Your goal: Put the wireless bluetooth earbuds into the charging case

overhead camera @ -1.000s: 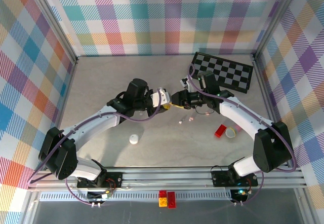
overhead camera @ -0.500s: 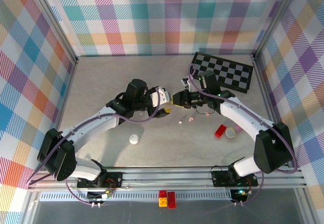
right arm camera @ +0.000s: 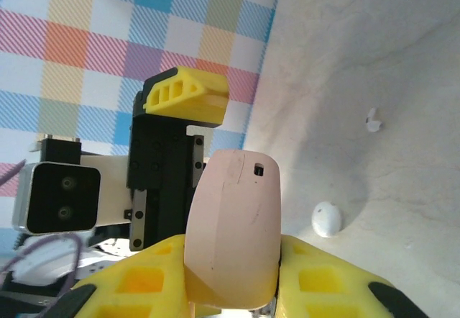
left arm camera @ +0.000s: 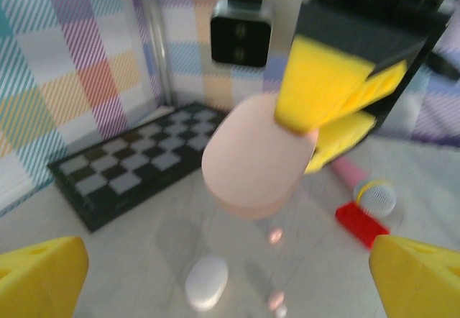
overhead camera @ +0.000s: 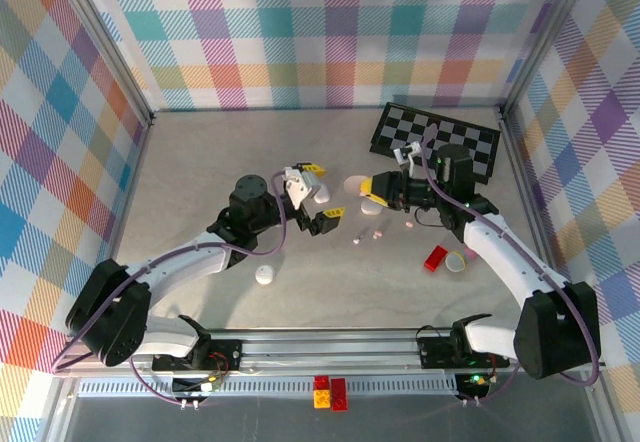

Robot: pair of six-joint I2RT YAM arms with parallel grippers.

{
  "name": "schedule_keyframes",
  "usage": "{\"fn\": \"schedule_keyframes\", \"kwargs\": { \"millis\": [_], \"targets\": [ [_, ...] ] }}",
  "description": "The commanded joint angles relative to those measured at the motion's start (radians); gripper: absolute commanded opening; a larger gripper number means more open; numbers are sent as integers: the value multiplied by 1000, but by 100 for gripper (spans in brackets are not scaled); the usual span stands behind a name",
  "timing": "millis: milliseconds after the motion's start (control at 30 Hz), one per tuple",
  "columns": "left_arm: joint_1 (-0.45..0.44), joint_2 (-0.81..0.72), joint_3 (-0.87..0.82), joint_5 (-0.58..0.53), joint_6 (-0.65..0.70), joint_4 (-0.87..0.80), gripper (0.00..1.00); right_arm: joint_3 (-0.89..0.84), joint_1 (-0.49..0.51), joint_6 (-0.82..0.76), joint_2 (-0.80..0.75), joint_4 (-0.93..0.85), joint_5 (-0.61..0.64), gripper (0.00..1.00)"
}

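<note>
My right gripper (overhead camera: 368,188) (right arm camera: 233,278) is shut on a pale pink pebble-shaped charging case (overhead camera: 355,184) (right arm camera: 233,221) (left arm camera: 255,156) and holds it above the table. The case looks closed. My left gripper (overhead camera: 318,192) (left arm camera: 230,282) is open just left of the case, apart from it, with its yellow fingertips (left arm camera: 39,275) wide. Two tiny pale pink earbuds (overhead camera: 377,232) (left arm camera: 275,235) lie on the table below the case, with another small earbud (overhead camera: 357,240) beside them. A white earbud (right arm camera: 371,120) lies farther off in the right wrist view.
A white oval case (left arm camera: 207,282) lies on the table under the pink one. A second white case (overhead camera: 264,275) sits near the left arm. A red block (overhead camera: 435,258) and a toy microphone (overhead camera: 458,260) lie at right. A checkerboard (overhead camera: 440,142) lies at the back.
My left gripper has opened, let go of the pink case and risen a little. My right gripper has closed on the case and carried it to the right.
</note>
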Motion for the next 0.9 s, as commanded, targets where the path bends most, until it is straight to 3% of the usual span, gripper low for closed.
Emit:
{"fn": "schedule_keyframes", "kwargs": {
  "millis": [0,200,500,667,867],
  "targets": [
    [8,34,-3,99,-116,255,98,-31,-10,226,-36,257,-123,8],
    [8,91,32,146,-177,362,96,-76,-10,460,-56,499,-128,4],
    [-13,151,95,174,-197,411,86,-113,-6,653,-46,753,-81,2],
    [-18,185,123,222,-195,429,72,-118,-3,677,-40,749,-73,1],
    [-23,230,144,243,-233,518,68,-117,0,701,-35,769,-78,1]
  ]
}}
